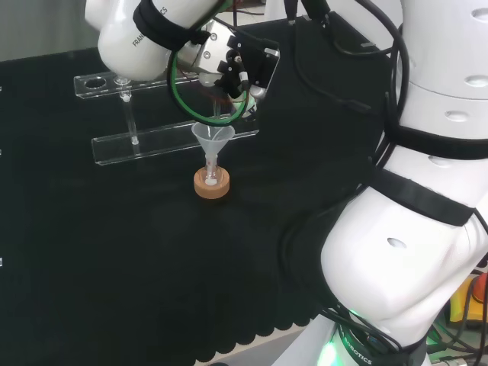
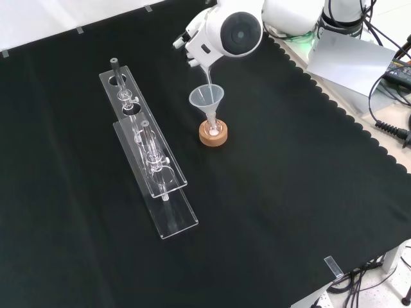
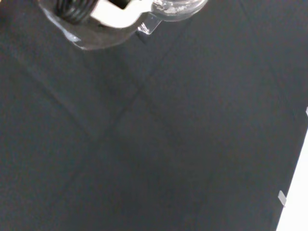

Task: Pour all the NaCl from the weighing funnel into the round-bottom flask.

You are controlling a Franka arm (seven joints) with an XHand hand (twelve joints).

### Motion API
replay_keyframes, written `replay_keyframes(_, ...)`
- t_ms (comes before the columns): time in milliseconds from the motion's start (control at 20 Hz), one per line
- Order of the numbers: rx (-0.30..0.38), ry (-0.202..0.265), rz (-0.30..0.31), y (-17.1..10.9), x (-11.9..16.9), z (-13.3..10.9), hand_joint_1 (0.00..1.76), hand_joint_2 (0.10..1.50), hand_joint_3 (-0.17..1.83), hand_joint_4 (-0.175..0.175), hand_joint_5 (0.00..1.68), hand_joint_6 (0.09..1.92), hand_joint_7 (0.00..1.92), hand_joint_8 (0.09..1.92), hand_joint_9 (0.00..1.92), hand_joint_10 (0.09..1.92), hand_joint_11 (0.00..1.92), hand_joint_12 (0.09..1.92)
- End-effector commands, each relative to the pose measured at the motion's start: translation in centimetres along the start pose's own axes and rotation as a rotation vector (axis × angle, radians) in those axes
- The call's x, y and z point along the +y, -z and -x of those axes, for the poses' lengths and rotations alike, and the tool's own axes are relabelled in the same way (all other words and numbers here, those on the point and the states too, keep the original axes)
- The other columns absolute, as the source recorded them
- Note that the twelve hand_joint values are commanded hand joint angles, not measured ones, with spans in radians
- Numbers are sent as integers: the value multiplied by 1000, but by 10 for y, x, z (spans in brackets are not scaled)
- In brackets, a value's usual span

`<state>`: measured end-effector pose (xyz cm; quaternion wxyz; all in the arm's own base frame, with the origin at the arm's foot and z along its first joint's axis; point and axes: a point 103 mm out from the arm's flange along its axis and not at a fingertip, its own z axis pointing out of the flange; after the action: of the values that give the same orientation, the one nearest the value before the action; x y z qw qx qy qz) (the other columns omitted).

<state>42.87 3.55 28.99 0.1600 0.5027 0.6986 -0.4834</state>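
A small round-bottom flask (image 1: 211, 177) (image 2: 212, 129) stands upright in a cork ring (image 1: 212, 188) (image 2: 212, 137) near the cloth's middle. Something white shows at its bottom. A clear plastic funnel (image 1: 213, 139) (image 2: 206, 97) sits in the flask's neck. My hand (image 1: 232, 65) (image 2: 191, 43) hovers just above this funnel, curled round a clear glass weighing funnel (image 2: 207, 72) (image 3: 175, 6). The weighing funnel is tilted, its thin end pointing down into the plastic funnel's mouth. The wrist view shows a white part of the hand (image 3: 113, 14) beside the glass.
A clear acrylic rack (image 1: 164, 139) (image 2: 151, 163) with a few glass pieces stands beyond the flask in the head view and left of it in the front view. The cloth's scalloped edge (image 2: 340, 115) runs along the right of the front view.
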Motion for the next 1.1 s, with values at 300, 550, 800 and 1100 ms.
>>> replay_keyframes(300, -62, 7, 2, 8, 0, -5, 1258, 1002, 19, 48, 1185, 700, 1272, 532, 1406, 102, 979, 940)
replay_keyframes(550, -76, 12, 9, 12, 2, -6, 1255, 1001, 19, 69, 1187, 700, 1279, 517, 1406, 102, 979, 940)
replay_keyframes(800, -92, 16, -2, 16, 4, -10, 1255, 1000, 19, 70, 1188, 698, 1280, 515, 1406, 101, 979, 939)
replay_keyframes(1100, -114, 13, -10, 20, 4, -10, 1255, 1000, 20, 70, 1189, 697, 1280, 514, 1406, 101, 978, 938)
